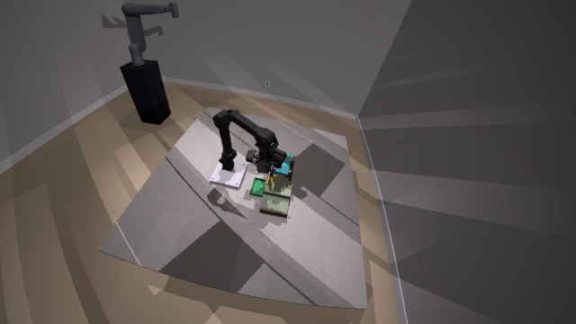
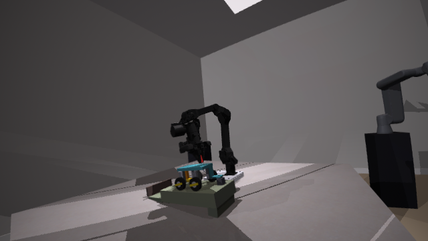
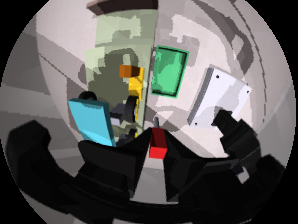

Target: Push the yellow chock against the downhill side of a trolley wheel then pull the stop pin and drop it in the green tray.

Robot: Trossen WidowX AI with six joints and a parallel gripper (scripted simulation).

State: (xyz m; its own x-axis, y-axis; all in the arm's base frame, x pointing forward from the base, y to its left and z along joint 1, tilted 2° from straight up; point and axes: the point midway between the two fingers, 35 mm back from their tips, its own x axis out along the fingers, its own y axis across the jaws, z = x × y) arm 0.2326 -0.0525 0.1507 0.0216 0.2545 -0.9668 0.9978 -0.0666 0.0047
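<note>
My gripper (image 1: 271, 171) (image 2: 201, 155) (image 3: 156, 131) is shut on the red-headed stop pin (image 2: 201, 159) (image 3: 158, 146). The pin is clear of the ramp and hangs above and beside the trolley, on the green tray's side. The blue trolley (image 1: 283, 167) (image 2: 194, 167) (image 3: 91, 122) stands on the ramp (image 1: 274, 204) (image 2: 187, 197) (image 3: 107, 30). The yellow chock (image 1: 270, 180) (image 3: 135, 85), with its orange handle, sits on the downhill side of a near wheel and seems to touch it. Its black base is hard to see. The green tray (image 1: 257, 186) (image 3: 168, 72) lies beside the ramp.
The white base plate (image 1: 231, 175) (image 3: 212, 102) of my arm lies beyond the tray. A dark reddish board (image 2: 158, 188) (image 3: 125, 6) stands at the ramp's low end. A second grey arm on a black pedestal (image 1: 146, 92) (image 2: 390, 167) stands away from the table.
</note>
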